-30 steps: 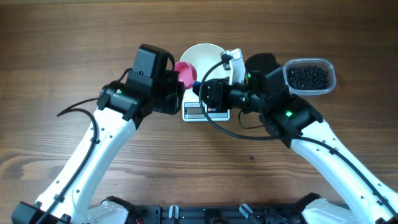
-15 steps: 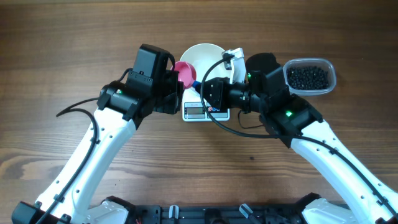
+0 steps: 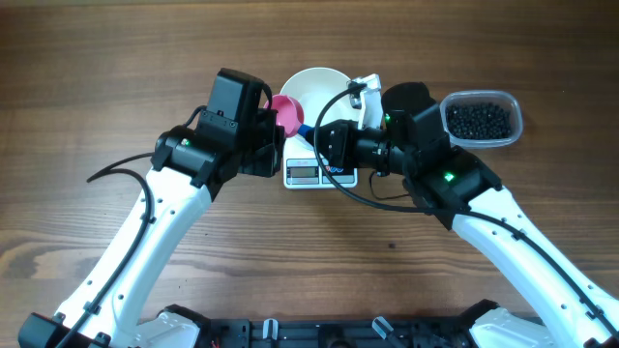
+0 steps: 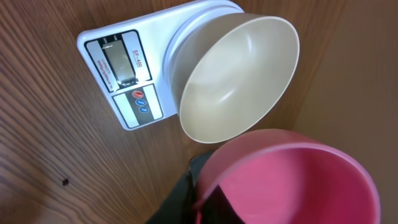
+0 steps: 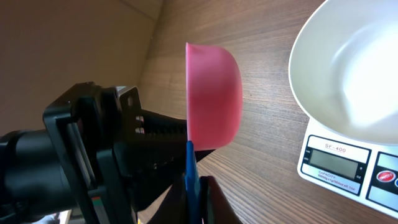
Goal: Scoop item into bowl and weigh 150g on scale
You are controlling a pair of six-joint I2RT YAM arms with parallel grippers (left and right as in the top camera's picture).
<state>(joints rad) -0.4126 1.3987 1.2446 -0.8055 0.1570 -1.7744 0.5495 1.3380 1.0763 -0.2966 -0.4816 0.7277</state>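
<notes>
The scale (image 3: 319,172) lies on the worktop (image 3: 97,77) with its display edge toward the robot. The bowl (image 3: 321,90) stands on the scale's platform, reaching out past its far edge. The scoop (image 3: 287,114) is off the worktop just left of the bowl, by the scale's far left corner, and well to the right of the scale a container (image 3: 484,95) sits on the worktop with the beads (image 3: 479,120) heaped inside it.

Empty white bowl (image 3: 317,92) upright on white scale (image 3: 305,175); black beads (image 3: 478,120) heaped well right.
</notes>
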